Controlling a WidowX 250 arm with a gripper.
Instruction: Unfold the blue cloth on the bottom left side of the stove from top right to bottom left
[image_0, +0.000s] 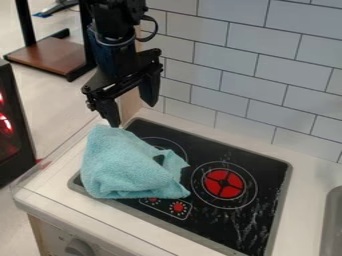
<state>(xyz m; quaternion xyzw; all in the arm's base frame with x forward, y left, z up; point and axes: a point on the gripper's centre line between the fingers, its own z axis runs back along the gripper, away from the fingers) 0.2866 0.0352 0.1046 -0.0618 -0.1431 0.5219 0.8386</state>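
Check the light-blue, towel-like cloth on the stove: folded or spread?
Folded: the light-blue cloth lies bunched in overlapping layers on the left part of the black, flat-topped stove.

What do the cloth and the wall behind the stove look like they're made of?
The cloth looks like soft terry or microfibre, given its fuzzy, matte surface and loose folds. The wall seems to be smooth ceramic tile, judging by the brick pattern and dark joint lines, though a printed panel is possible.

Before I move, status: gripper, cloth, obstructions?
Gripper open, over stove's back left corner. Blue cloth bunched, overlapping stove's left edge. Only nearby obstruction seen: one fingertip right by cloth's top edge, contact unclear.
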